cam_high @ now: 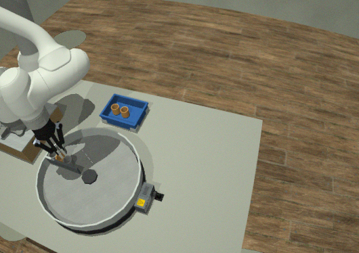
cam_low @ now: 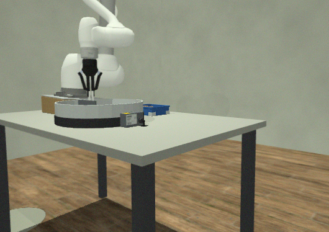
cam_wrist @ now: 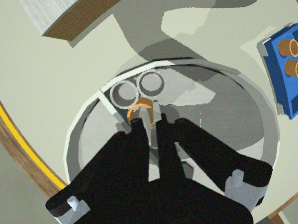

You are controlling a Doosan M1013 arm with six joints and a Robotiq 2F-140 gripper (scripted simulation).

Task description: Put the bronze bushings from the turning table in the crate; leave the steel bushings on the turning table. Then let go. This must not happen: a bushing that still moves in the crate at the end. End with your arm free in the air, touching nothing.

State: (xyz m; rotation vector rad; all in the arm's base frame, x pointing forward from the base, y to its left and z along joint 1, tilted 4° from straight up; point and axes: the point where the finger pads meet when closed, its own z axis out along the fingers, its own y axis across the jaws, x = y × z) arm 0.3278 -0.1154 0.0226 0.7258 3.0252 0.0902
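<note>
My gripper (cam_high: 62,153) (cam_low: 90,97) (cam_wrist: 151,112) points down into the turning table (cam_high: 101,200) (cam_low: 93,111) (cam_wrist: 245,115), near its rim. Its fingers are nearly together, one inside a bronze bushing (cam_high: 59,157) (cam_wrist: 132,113) and one outside, shut on its wall. The bushing stands upright, partly hidden by the fingers. Two steel bushings, one (cam_wrist: 124,94) at the guide bar and another (cam_wrist: 151,83) beside it, stand close by. The blue crate (cam_high: 137,113) (cam_low: 159,110) (cam_wrist: 286,97) holds two bronze bushings, one (cam_high: 115,109) (cam_wrist: 288,48) beside the other (cam_high: 124,112) (cam_wrist: 292,68).
A grey guide bar (cam_high: 69,167) (cam_wrist: 113,111) slants inward from the rim beside the bushings. A dark hub (cam_high: 89,176) is at the turntable's centre. A grey motor box (cam_high: 145,198) (cam_low: 131,120) is attached outside. A wooden-sided box (cam_high: 32,155) (cam_low: 48,104) (cam_wrist: 75,27) stands behind the turntable.
</note>
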